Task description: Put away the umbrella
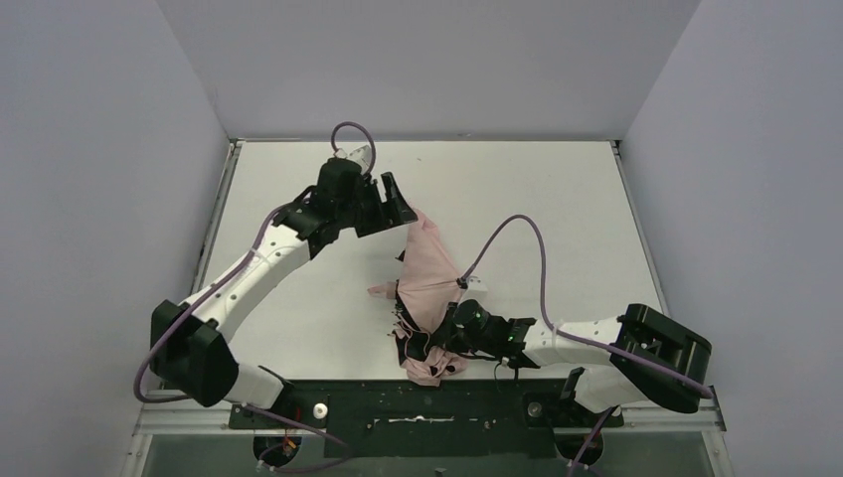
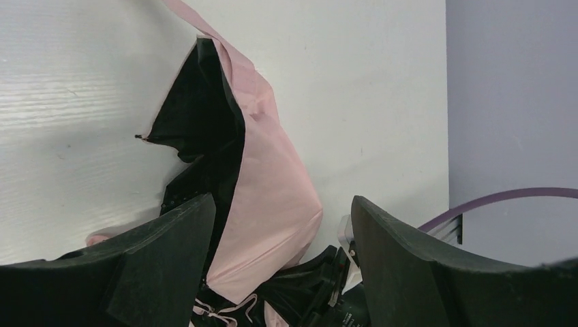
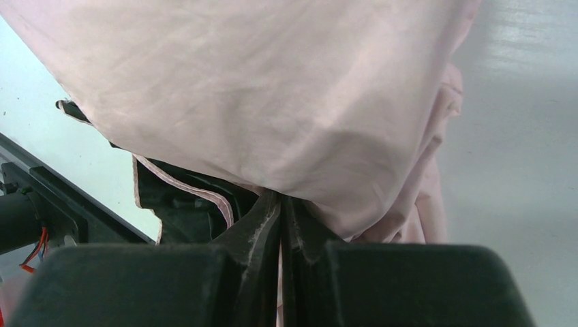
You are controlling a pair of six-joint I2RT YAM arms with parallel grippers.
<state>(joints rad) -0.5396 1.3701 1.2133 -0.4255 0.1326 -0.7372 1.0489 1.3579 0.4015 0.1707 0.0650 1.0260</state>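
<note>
The white table (image 1: 298, 298) fills the middle of the overhead view. The left arm (image 1: 268, 253) stretches toward the far middle of it, and the right arm (image 1: 596, 348) lies low along the near edge. Between them the umbrella (image 1: 427, 273) lies collapsed on the table near its centre. It is a rumpled strip of pale pink cloth running from the left pincer (image 1: 398, 204) at its far end to a bunched heap by the front edge, where the right pincer (image 1: 452, 333) sits among the folds.

The left wrist camera shows the left pincer (image 2: 279, 204) wide open, its fingers (image 2: 170, 238) well apart. Beyond them the umbrella (image 2: 266, 191) shows a black underside that barely shows from above. Whether either finger touches the cloth cannot be told.

The right wrist camera shows the right pincer (image 3: 281, 204) pressed shut, with only a sliver between the fingers. It seems to nip a fold of the umbrella (image 3: 272, 88), though draped cloth hides the tips.

A purple cable (image 1: 517, 234) arches over the right arm.
</note>
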